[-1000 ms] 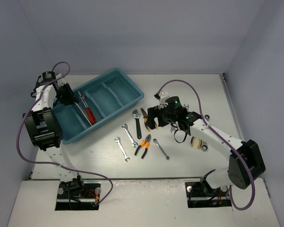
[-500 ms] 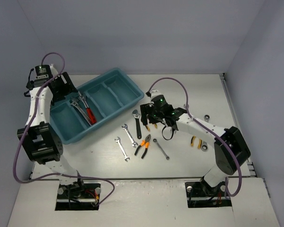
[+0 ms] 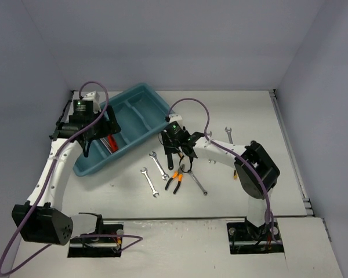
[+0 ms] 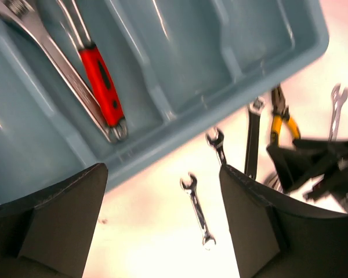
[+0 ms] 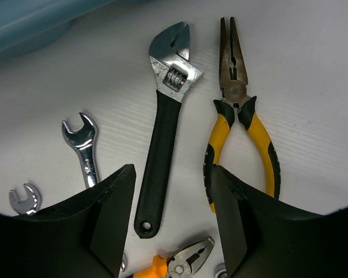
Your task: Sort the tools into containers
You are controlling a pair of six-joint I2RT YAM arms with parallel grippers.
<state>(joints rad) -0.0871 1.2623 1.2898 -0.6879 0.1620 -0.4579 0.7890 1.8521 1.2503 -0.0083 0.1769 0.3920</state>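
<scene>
The teal tray lies at the back left; one of its compartments holds a red-handled wrench and a long silver wrench. My left gripper hangs open above the tray's near edge, holding nothing; a small silver wrench shows on the table between its fingers. My right gripper is open and low over the table. Its fingers straddle the handle end of the black-handled adjustable wrench without touching it. Yellow-handled pliers lie just right of that wrench.
Loose on the table lie orange-handled pliers, silver wrenches and another wrench further right. Walls close off the back and both sides. Only my right arm reaches toward the tray's right end.
My left arm swung from the tray's far left end toward its near side and its jaws opened wide. My right gripper moved left over the black-handled wrench and its jaws narrowed.
</scene>
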